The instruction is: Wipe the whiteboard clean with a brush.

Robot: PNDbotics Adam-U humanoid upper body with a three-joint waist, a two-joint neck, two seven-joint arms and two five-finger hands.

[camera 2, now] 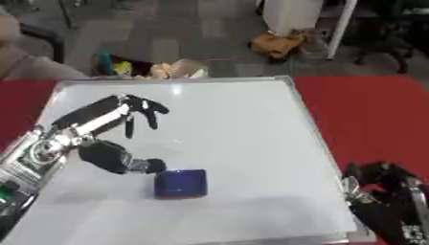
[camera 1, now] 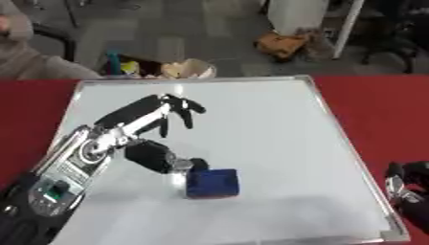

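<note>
The blue block-shaped eraser brush [camera 1: 212,183] is being left lying on the whiteboard [camera 1: 268,124], in its near half, well below the thumb of the left hand [camera 1: 147,129]. The thumb tip is being held well above the brush, not touching it. The fingers [camera 1: 180,109] are being kept spread and only lightly bent, reaching up the board away from the brush, with nothing clasped. The brush's long axis is lying roughly across the board. The right hand [camera 2: 381,191] is being rested off the board's near right corner, well apart, its fingers relaxed. The left hand is judged much nearer.
</note>
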